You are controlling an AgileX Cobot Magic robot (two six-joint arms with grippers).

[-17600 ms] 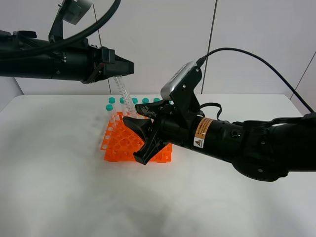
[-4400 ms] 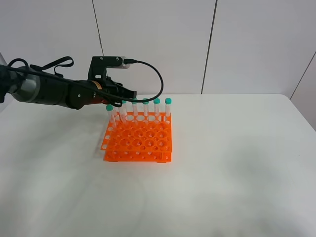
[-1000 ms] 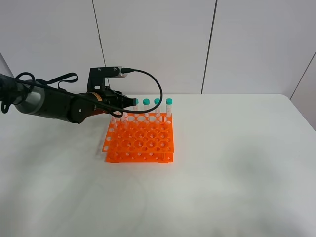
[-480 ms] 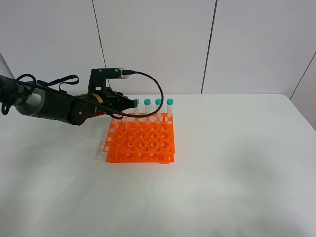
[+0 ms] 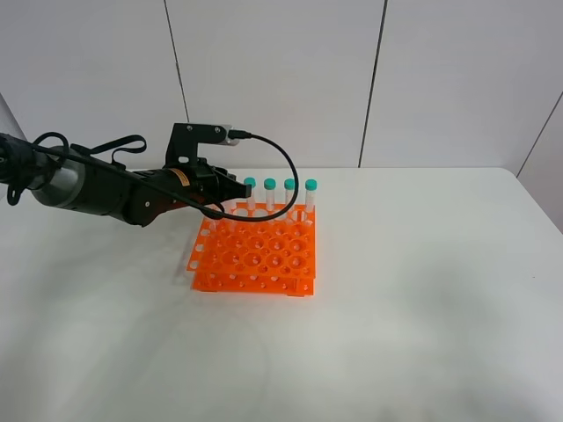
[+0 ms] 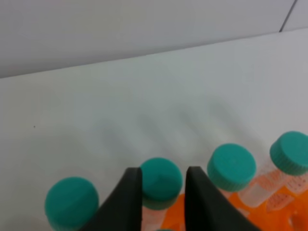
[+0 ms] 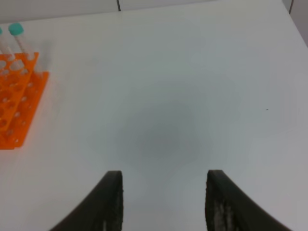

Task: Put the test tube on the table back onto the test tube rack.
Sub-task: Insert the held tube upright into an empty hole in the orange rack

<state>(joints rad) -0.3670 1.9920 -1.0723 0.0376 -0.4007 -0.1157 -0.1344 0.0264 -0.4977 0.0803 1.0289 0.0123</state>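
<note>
White panelled wall (image 5: 281, 79) (dark seams) behind.

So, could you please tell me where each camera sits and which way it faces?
Exterior high: high off the arms, facing the table and wall; left arm only.
Left wrist: behind the left claw, shut on a test tube.
Right wrist: behind the open right claw, over bare table.
All share the test tube rack.
</note>
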